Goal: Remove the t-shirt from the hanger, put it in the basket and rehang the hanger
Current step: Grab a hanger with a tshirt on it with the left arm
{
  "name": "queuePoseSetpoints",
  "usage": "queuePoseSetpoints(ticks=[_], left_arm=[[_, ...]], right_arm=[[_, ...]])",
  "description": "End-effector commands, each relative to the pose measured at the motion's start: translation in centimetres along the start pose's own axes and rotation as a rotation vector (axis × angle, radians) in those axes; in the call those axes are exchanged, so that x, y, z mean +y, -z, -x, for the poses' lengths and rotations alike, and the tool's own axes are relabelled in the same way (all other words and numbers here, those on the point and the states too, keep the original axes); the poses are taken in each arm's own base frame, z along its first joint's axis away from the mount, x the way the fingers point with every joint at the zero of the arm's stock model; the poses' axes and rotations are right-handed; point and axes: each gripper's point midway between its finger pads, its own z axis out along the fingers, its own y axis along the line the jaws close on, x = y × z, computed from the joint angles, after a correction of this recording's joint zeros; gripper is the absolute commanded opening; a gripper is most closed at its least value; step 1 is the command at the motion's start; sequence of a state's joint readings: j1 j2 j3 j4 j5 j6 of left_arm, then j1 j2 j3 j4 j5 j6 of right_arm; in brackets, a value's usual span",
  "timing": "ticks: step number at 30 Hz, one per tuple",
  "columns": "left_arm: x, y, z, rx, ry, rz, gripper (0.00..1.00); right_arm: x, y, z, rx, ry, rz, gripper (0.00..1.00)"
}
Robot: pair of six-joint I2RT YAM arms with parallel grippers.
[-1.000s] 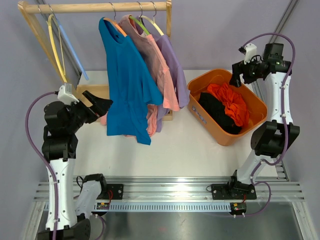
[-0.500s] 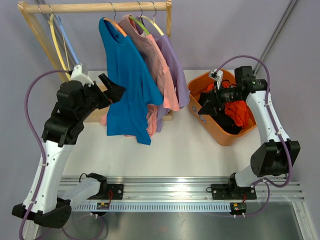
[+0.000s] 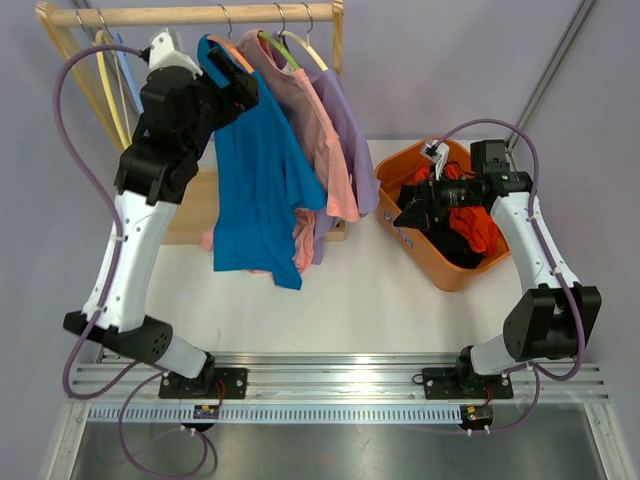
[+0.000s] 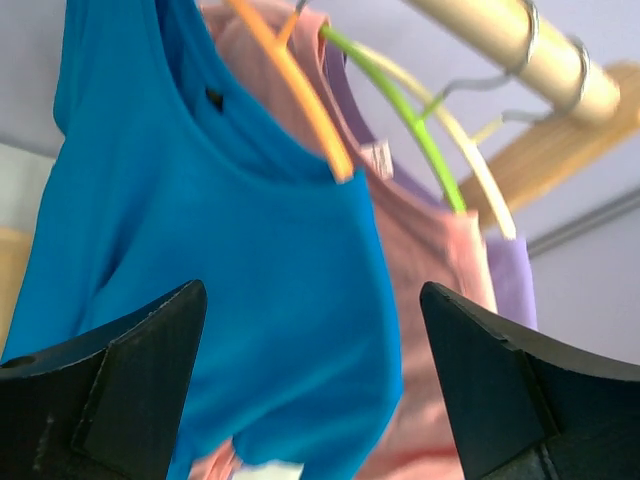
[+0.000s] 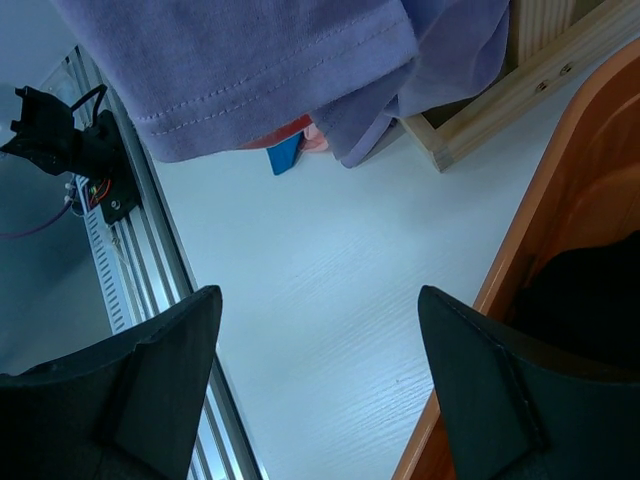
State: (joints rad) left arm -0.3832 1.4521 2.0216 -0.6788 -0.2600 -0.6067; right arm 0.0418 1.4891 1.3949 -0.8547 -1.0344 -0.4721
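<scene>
High on the wooden rail, the blue t-shirt hung on its orange hanger, in front of a pink shirt and a purple one. The left gripper hovered near the blue collar, jaws spread wide and holding nothing. A dark tag sat inside the blue neckline and a white label inside the pink one; neither was legible. The right gripper stood parted and empty by the orange basket's left rim.

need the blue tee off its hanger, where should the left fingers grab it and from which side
Probably the shoulder of the blue tee where it drapes over the orange hanger, coming from its open left side; the pink tee crowds its right.
</scene>
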Motion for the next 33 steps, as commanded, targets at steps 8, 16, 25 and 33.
queuePoseSetpoints(ticks=[8,16,25,33], left_arm=[[-0.8,-7.1,5.4,-0.164,0.201,0.003,0.77],[-0.1,-10.4,5.4,-0.139,0.268,-0.086,0.69],[-0.4,-12.0,4.2,-0.059,0.329,-0.199,0.61],[-0.8,-13.0,3.4,-0.023,0.372,-0.252,0.39]], right_arm=[[1.5,1.0,0.2,-0.037,0.076,-0.023,0.86],[1.4,0.9,0.3,-0.039,0.074,-0.014,0.86],[1.1,0.8,0.4,-0.035,0.071,-0.019,0.86],[0.9,0.8,0.4,-0.029,0.075,-0.027,0.86]])
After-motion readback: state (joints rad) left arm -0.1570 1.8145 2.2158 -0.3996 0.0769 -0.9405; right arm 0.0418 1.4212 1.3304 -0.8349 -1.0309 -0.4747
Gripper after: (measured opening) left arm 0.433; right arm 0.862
